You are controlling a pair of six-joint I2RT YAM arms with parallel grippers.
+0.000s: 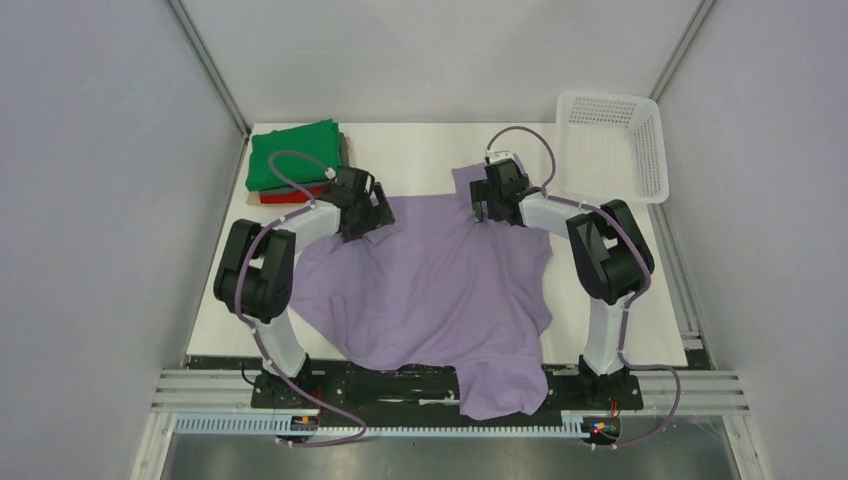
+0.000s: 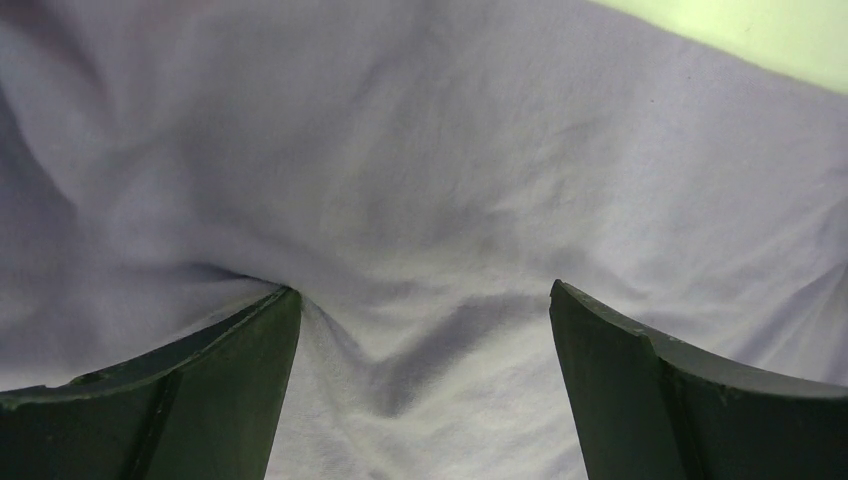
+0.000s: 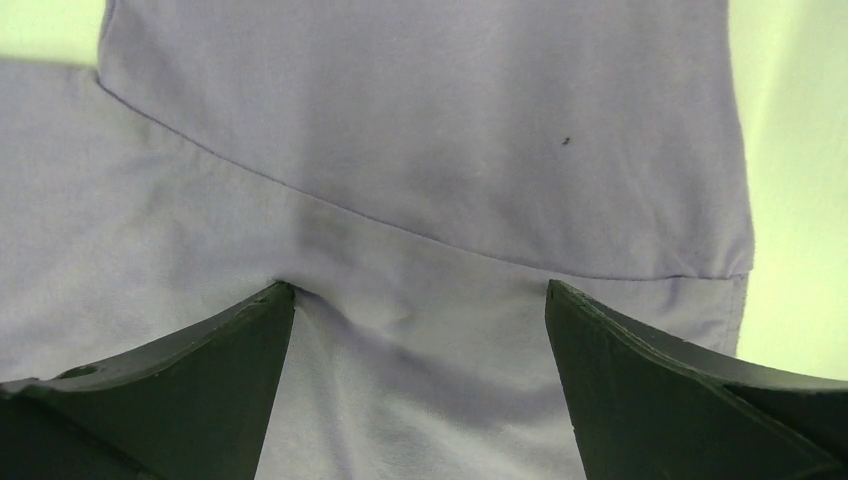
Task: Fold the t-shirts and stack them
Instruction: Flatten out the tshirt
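A large lavender t-shirt (image 1: 430, 290) lies spread and wrinkled over the middle of the table, a sleeve hanging over the near edge. My left gripper (image 1: 362, 218) is open, its tips pressed down on the shirt's far left part (image 2: 420, 200). My right gripper (image 1: 492, 207) is open, its tips pressed on the shirt's far right corner by a sleeve seam (image 3: 430, 150). A folded green t-shirt (image 1: 295, 155) tops a stack at the far left, with a red one (image 1: 290, 195) showing under it. The grey one shows between them.
A white plastic mesh basket (image 1: 612, 145) stands at the far right corner. White walls close in the table on three sides. Bare table (image 1: 420, 150) shows between the stack and the basket.
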